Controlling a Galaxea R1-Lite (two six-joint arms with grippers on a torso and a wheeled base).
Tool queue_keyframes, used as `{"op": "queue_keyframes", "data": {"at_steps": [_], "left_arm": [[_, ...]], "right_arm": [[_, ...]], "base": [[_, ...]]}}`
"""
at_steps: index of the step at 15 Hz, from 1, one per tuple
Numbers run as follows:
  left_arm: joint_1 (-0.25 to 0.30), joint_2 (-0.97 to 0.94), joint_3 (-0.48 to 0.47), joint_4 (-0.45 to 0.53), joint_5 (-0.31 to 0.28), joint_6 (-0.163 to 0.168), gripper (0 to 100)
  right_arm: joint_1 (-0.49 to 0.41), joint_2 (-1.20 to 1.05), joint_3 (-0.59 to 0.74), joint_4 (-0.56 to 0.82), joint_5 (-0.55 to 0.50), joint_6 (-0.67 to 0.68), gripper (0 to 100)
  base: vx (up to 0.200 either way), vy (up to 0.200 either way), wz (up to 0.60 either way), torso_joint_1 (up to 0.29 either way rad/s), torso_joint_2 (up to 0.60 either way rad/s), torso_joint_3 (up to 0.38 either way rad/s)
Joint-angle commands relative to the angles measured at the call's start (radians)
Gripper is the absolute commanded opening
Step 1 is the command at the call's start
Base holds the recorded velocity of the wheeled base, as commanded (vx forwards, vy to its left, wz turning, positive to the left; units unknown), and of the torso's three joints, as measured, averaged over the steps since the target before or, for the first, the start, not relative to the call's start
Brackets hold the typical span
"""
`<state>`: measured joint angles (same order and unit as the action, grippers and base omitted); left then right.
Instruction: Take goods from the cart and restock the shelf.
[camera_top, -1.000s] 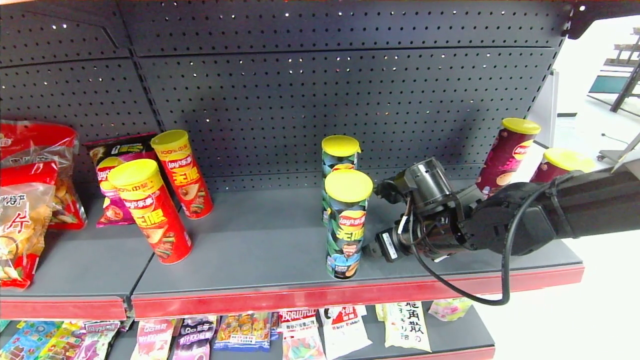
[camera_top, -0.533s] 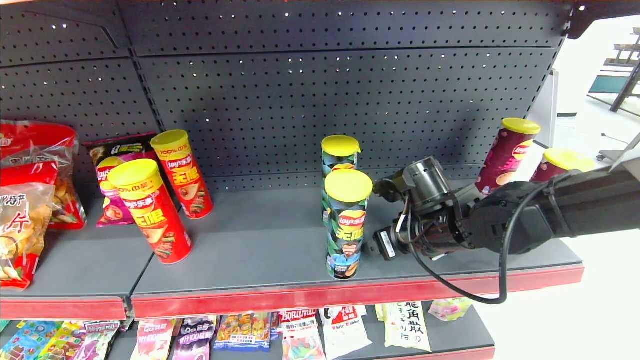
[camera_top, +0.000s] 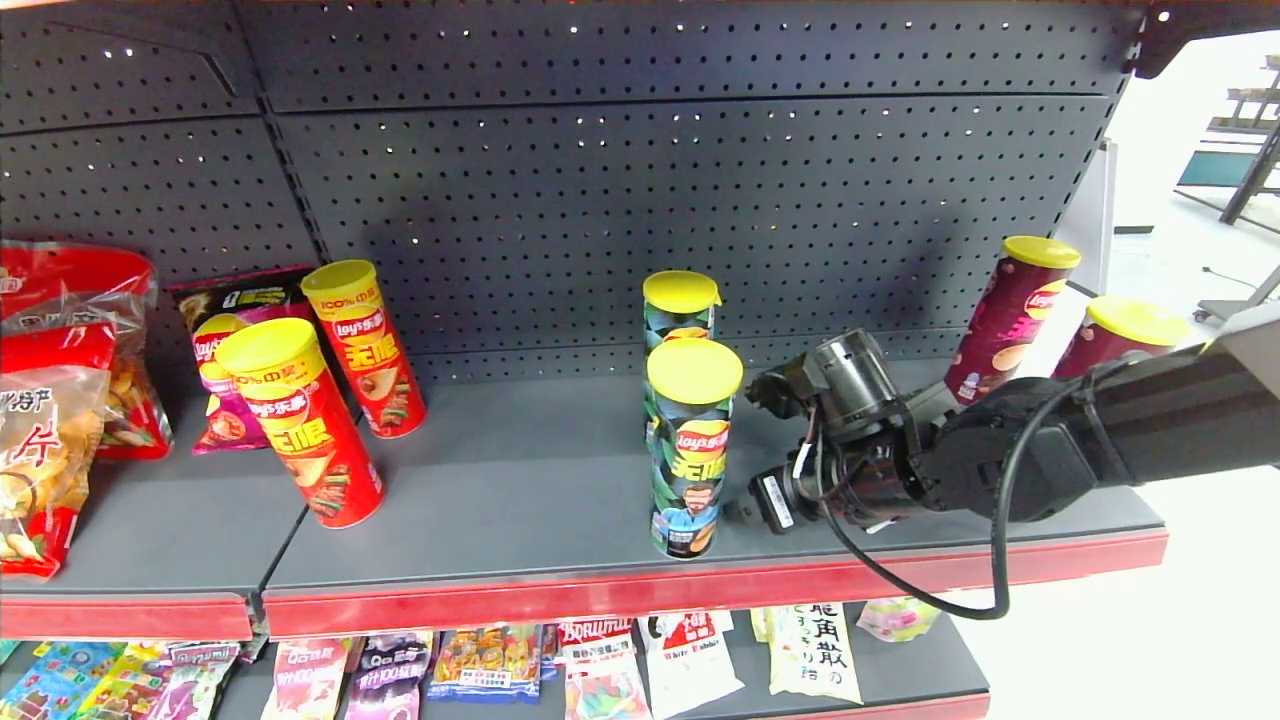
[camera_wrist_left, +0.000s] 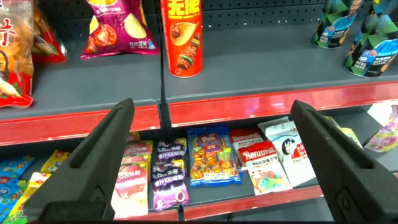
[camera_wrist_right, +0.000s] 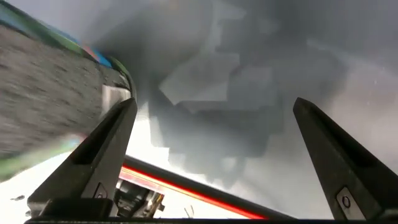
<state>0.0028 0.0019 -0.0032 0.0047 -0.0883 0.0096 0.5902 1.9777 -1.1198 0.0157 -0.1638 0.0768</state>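
Left gripper (camera_wrist_left: 211, 104) hangs short of the shelf (camera_top: 520, 490), jaws spread wide, holding nothing. Right gripper (camera_wrist_right: 211, 102) sits just beside the front green chip canister (camera_top: 692, 450), jaws wide, gripping nothing. That canister stands upright near the shelf's front lip, directly ahead of a second green canister (camera_top: 680, 300). This placement looks complete. Remaining stock cannot be judged.
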Motion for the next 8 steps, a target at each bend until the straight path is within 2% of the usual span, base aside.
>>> {"op": "queue_keyframes", "data": {"at_steps": [1,8], "left_arm": [[0.000,0.000,-0.001,0.000,-0.001,0.001,100],[0.000,0.000,0.000,0.000,0.001,0.001,100]], "right_arm": [[0.000,0.001,0.009,0.000,0.000,0.000,100],[0.020,0.009,-0.002,-0.003,0.000,0.001,100]], "base": [[0.000,0.000,0.00,0.000,0.00,0.000],[0.000,0.000,0.00,0.000,0.00,0.000]]}}
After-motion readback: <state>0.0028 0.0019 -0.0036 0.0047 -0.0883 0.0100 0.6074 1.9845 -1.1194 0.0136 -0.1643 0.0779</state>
